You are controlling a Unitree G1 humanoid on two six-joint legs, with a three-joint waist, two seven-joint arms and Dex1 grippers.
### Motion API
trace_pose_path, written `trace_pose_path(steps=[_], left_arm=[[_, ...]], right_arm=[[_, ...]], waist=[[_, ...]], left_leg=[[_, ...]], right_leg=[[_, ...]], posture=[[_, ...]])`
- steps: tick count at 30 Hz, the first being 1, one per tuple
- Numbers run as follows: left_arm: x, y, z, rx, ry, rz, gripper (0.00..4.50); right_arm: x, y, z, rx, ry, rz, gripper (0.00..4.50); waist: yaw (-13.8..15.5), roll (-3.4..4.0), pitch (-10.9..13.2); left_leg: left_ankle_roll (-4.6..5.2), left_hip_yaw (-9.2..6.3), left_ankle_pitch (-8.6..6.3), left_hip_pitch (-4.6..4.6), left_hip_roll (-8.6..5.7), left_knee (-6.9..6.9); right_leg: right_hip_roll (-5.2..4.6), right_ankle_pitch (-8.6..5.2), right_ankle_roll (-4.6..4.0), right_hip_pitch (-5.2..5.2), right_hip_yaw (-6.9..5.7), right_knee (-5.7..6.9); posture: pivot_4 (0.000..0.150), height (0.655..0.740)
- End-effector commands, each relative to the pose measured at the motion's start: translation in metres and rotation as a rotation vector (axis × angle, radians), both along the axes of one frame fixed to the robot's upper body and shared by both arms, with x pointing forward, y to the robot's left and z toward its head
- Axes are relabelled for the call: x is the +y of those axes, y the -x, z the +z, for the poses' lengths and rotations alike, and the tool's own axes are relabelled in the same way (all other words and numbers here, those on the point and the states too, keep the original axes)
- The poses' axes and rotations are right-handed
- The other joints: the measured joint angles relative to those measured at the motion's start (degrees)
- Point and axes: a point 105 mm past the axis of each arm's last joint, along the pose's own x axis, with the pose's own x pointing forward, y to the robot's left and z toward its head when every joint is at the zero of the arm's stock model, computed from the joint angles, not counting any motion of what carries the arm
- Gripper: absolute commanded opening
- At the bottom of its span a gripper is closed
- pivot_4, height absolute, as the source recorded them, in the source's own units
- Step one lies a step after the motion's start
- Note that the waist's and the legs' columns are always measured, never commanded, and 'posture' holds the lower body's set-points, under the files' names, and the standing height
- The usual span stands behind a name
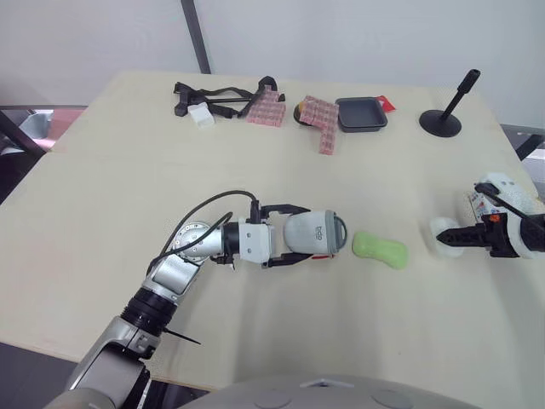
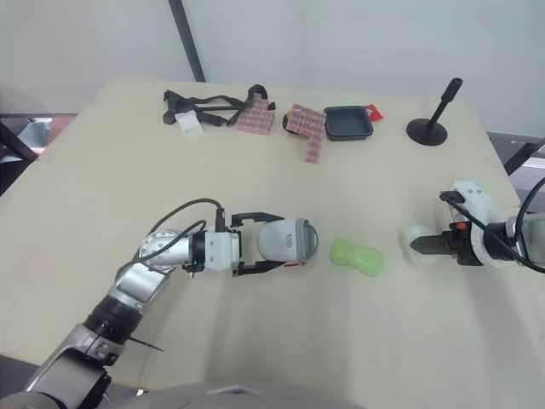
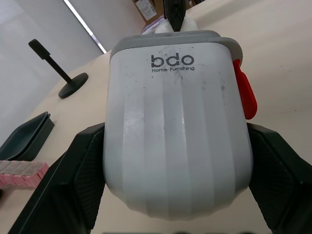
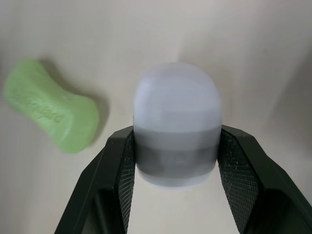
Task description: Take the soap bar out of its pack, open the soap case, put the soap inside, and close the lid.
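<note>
From my station, the green soap bar (image 1: 380, 249) lies bare on the table (image 1: 111, 221), and I place everything else from it. On the robot's-left side of the soap bar, just beside it but not touching, is the soap case (image 3: 178, 136). It lies on its side with its grey-rimmed end turned toward the soap bar. The left gripper (image 1: 306, 233) is clamped on the case, with one black finger pressed to each flank. The left wrist view shows both pads against the white ribbed shell, with a red latch (image 3: 243, 92) sticking out of one side near the grey rim. The case looks open from here.

On the robot's-right side of the soap bar, a little farther off than the case, the right gripper (image 4: 175, 136) grips a white domed piece (image 4: 176, 107) squarely between its fingers. The rounded end of the piece points toward the soap bar. I cannot tell whether it is a lid or something else.

Well beyond the soap bar, along the far edge of the table, sit a black tray (image 1: 361, 113), some pink packets (image 1: 322, 119), a tangle of black straps (image 1: 213, 98) and a black stand (image 1: 443, 119) with a slanted post.
</note>
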Motion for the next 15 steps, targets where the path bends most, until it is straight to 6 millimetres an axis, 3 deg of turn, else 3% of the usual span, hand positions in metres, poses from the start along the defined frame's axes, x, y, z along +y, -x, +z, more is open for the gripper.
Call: trace_pose_path(steps=[1, 3, 15], left_arm=[[0.0, 0.0, 0.006, -0.024, 0.017, 0.009, 3.47], [0.001, 0.0, 0.006, -0.023, 0.018, 0.011, 3.47], [0.002, 0.002, 0.005, -0.022, 0.015, 0.015, 3.47]], right_arm=[[-0.016, 0.002, -0.003, 0.035, 0.122, -0.065, 1.98], [-0.017, 0.006, -0.009, 0.086, 0.155, -0.076, 1.98], [-0.006, -0.012, -0.015, 0.076, 0.131, -0.102, 1.98]], waist=[[0.04, 0.02, -0.01], [0.11, 0.03, -0.01], [-0.9, 0.03, -0.01]], left_leg=[[0.0, 0.0, 0.0, 0.01, 0.0, 0.0], [0.0, 0.0, 0.0, 0.02, 0.0, 0.0], [-0.12, 0.02, 0.01, 0.67, 0.16, -0.08]], right_leg=[[0.0, 0.0, 0.0, 0.0, 0.0, 0.0], [-0.01, 0.0, 0.0, 0.0, 0.01, 0.01], [0.04, -0.01, -0.02, 0.57, 0.06, -0.01]], posture=[[0.15, 0.74], [0.15, 0.74], [0.15, 0.74]])
